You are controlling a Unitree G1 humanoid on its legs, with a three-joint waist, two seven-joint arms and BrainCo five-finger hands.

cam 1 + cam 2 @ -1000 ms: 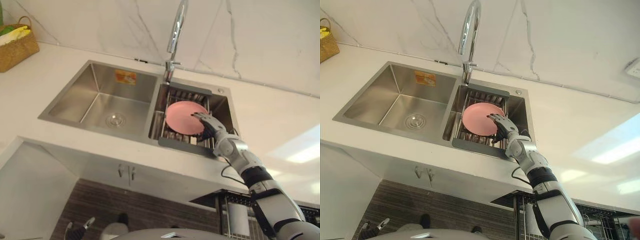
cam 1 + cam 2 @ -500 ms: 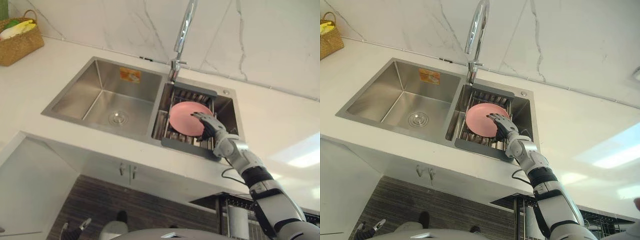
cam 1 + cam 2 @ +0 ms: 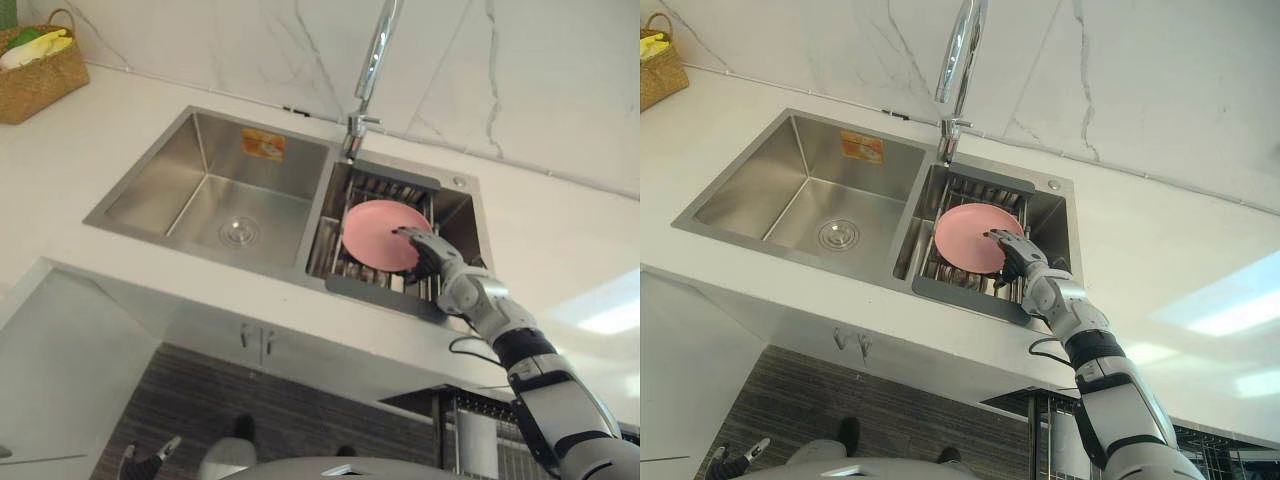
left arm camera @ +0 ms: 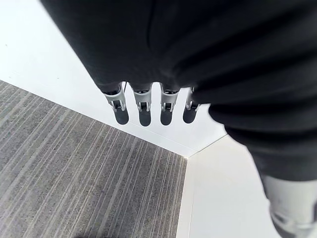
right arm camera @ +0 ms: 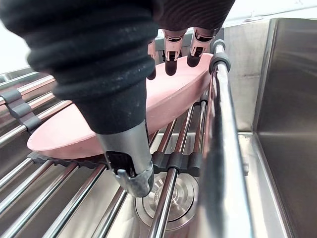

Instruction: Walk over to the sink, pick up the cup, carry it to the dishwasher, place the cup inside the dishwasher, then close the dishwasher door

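The left hand hangs free, its fingers straight and side by side in a row, with nothing between or against them. Past their dark tips lies a grey floor marked with fine pale stripes. A white panel borders the floor and meets a second white panel at a corner just beyond the fingers.

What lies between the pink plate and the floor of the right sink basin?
The dish rack's metal rods: the pink plate rests on them, and the basin's drain shows through the gaps below, in the right wrist view.
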